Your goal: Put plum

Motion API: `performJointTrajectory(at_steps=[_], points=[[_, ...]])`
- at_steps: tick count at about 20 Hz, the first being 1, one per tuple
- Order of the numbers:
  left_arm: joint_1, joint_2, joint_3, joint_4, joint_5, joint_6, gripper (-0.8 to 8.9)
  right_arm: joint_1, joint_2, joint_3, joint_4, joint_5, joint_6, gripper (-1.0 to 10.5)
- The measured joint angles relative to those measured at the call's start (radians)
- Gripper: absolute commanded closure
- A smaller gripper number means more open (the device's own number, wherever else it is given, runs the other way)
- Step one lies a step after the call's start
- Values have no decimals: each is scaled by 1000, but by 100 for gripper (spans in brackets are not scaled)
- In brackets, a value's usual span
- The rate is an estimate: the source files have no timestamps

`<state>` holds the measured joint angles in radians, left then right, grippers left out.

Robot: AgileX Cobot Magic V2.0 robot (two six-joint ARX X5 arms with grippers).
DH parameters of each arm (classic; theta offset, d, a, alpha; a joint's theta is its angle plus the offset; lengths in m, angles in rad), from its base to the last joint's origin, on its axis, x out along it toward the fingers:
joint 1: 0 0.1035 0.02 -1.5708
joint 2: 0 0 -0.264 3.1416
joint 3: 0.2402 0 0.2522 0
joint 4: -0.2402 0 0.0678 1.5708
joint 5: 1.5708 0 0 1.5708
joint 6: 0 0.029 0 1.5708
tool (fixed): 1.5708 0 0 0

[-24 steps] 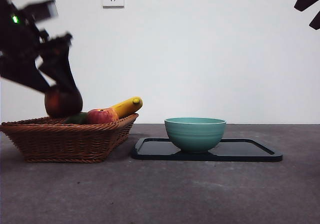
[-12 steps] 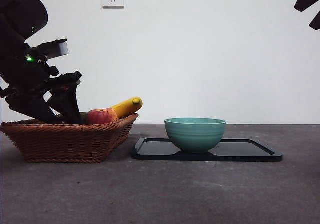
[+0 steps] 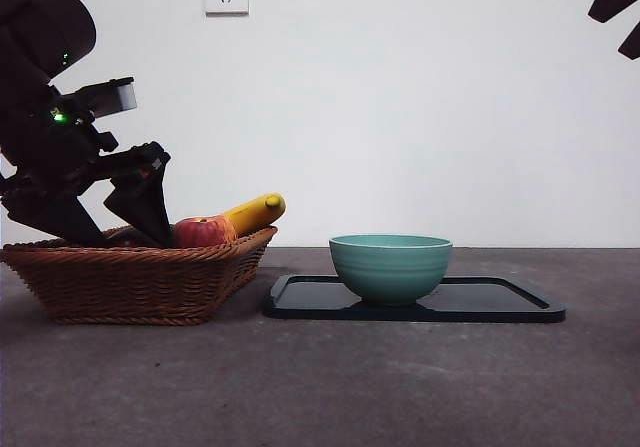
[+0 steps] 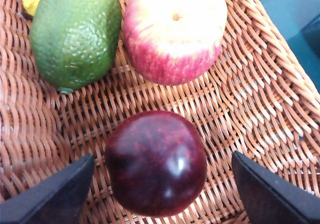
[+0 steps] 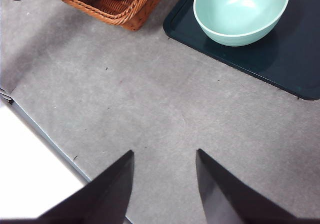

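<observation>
Plum time: the left gripper (image 4: 160,194) hangs low in the brown woven wicker basket (image 4: 260,108), jaws spread wide and clear of the glossy dark maroon plum (image 4: 156,163) resting on the weave. Beside it lie a red-and-yellow apple (image 4: 174,31) and a bumpy green fruit (image 4: 75,33). Looks released; next, lift straight out. The right gripper (image 5: 164,184) waits, jaws apart.
</observation>
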<state>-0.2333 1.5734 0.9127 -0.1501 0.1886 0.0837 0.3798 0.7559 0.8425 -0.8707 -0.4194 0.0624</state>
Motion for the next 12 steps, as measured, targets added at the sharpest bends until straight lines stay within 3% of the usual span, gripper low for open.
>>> performJointTrajectory(at_steps=[8,12], points=[[0,-186,2,-47,6,-21,373,0,0,0,0,0,2,748],[-8,-342,3,-143,154,-48,377,0,0,0,1,0,2,748]])
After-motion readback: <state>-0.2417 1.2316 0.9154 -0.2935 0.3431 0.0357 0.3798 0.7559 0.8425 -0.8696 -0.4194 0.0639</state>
